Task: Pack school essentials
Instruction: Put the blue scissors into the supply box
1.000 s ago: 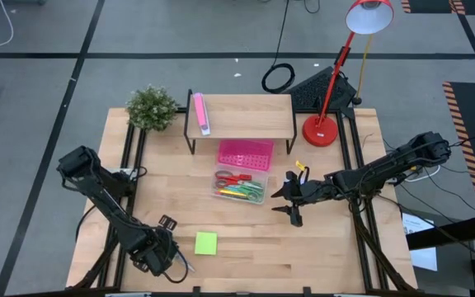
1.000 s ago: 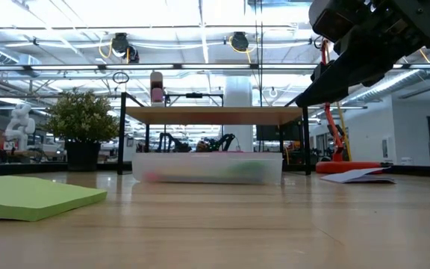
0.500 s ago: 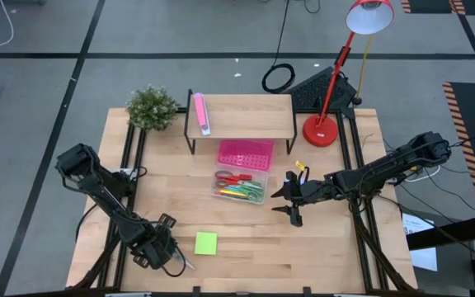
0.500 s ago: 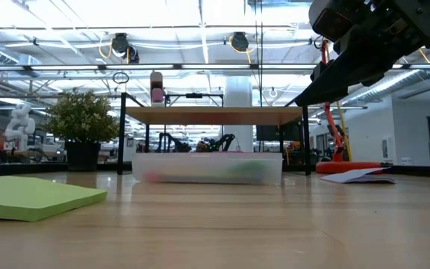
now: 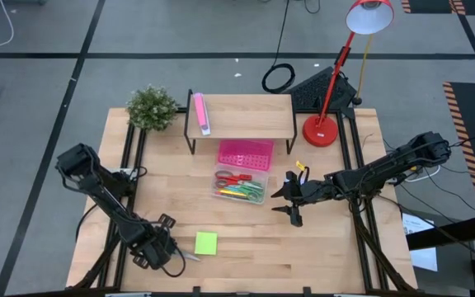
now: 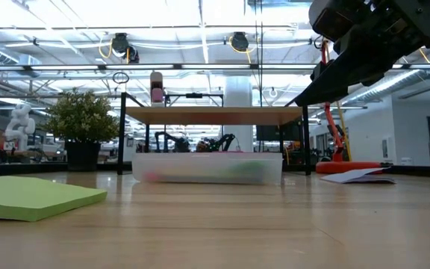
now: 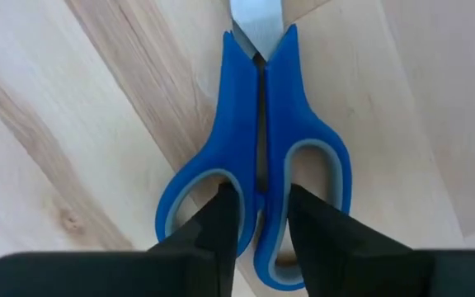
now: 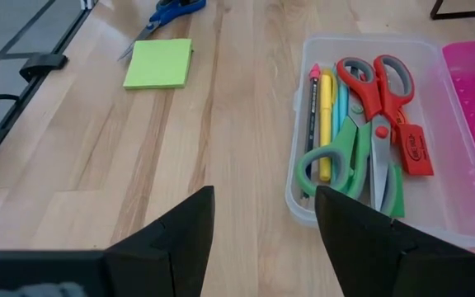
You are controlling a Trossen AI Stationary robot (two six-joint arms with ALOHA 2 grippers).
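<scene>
Right, blue-handled scissors (image 7: 258, 177) lie flat, blades closed, w/ grey-lined loops.

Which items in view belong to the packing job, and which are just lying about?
Job:
- blue-handled scissors, between the left gripper fingers
- lime-green square note pad
- red-handled scissors, green-handled scissors, pens in the clear plastic box
- pink perforated lid of that box

Lying about:
- potted plant
- red desk lamp
- wooden shelf

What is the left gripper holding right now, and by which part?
The left gripper is closing around the blue scissors, fingers straddling the middle bar between the two handle loops; a firm grip cannot be told. The right gripper is open and holds nothing.
</scene>
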